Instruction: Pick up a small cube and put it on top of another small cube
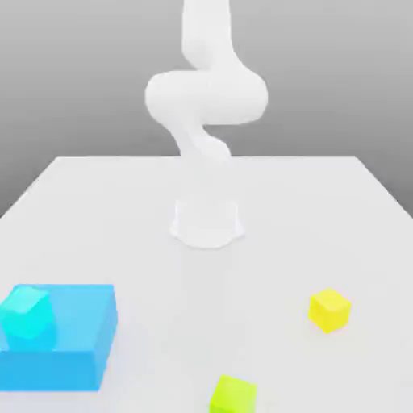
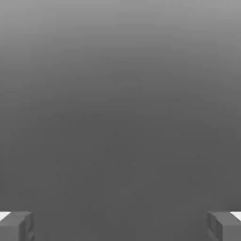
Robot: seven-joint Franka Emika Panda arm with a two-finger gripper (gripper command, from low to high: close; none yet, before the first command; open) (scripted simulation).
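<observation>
- Pincer (image 2: 120,227) open, its two fingers standing wide apart.
- White arm (image 1: 206,97) rising from its base (image 1: 206,224), which stands on the pale desk (image 1: 266,266), between its side edges.
- Yellow cube (image 1: 330,310): small, plain-sided, on the desk, toward the edge at the exterior view's right.
- Lime-green cube (image 1: 233,397): small, farther from the desk's back edge than the yellow one, turned at an angle.
- Blue block (image 1: 85,323): broad and flat-topped, toward the desk edge at the exterior view's left; a small cyan cube (image 1: 27,312) appears over its top.
</observation>
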